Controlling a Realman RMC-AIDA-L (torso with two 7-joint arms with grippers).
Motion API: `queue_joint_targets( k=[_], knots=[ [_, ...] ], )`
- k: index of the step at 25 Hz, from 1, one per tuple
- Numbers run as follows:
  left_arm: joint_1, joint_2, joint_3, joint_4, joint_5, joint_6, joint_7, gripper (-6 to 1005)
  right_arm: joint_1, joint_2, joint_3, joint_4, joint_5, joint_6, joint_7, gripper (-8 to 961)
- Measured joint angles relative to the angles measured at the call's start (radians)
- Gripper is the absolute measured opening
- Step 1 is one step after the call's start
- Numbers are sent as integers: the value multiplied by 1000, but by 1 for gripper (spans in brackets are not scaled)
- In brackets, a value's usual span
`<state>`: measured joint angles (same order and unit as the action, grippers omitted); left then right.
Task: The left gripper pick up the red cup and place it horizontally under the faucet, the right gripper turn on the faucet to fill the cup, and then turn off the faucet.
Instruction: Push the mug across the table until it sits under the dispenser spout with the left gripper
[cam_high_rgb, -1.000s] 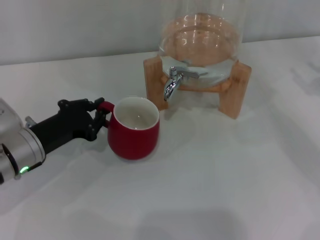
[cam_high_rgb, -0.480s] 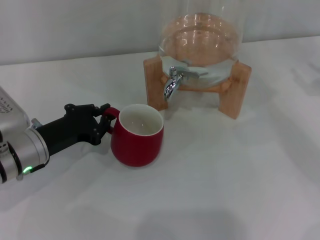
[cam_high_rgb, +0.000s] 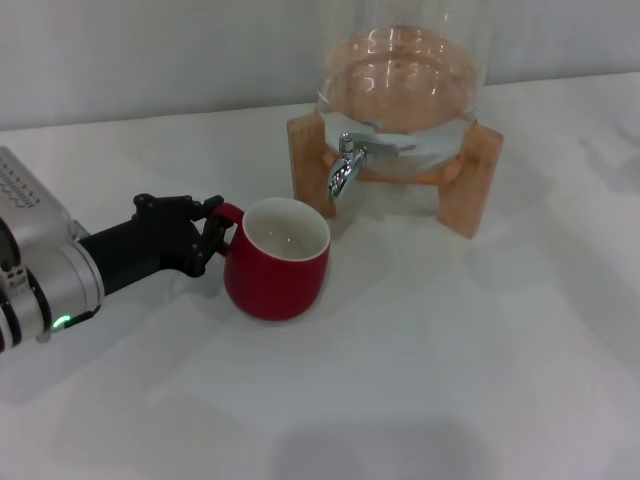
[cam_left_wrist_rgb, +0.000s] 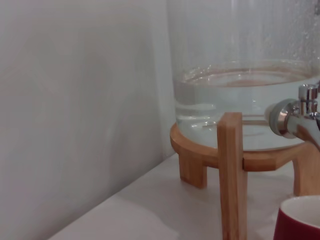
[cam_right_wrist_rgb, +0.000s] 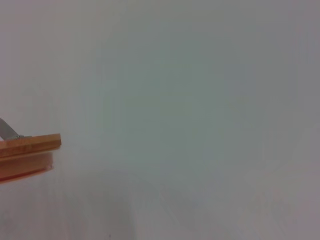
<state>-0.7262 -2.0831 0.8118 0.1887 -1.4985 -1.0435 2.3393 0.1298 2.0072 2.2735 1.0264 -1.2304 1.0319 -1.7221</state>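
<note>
1. Fingers (cam_high_rgb: 205, 232) of the left gripper (cam_high_rgb: 200, 235) clamped on the loop handle (cam_high_rgb: 226, 215), keeping the mouth upward for filling.
2. Red cup (cam_high_rgb: 277, 259) held upright just above the desk (cam_high_rgb: 450, 360), near but short of the faucet (cam_high_rgb: 345, 165).
3. Glass dispenser (cam_high_rgb: 400, 80) raised on its wooden stand (cam_high_rgb: 470, 180), leaving room beneath the spout.
4. Right gripper out of sight.

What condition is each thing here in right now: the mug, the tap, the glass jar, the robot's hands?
red cup: held upright just above the table, empty, short of the spout.
faucet: no water running.
glass dispenser: partly filled with water, sitting on its wooden stand.
left gripper: closed on the cup's handle.
right gripper: out of sight.
</note>
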Motion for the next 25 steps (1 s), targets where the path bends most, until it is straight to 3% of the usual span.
queue_joint_targets(
  k=[17, 25],
  knots=[
    [-61, -5, 1, -17, -3, 30, -10, 154, 17, 1, -2, -11, 2, 0, -10, 630],
    [-98, -5, 73, -20, -2, 54, -72, 155, 17, 1, -2, -12, 2, -1, -10, 630]
  ],
)
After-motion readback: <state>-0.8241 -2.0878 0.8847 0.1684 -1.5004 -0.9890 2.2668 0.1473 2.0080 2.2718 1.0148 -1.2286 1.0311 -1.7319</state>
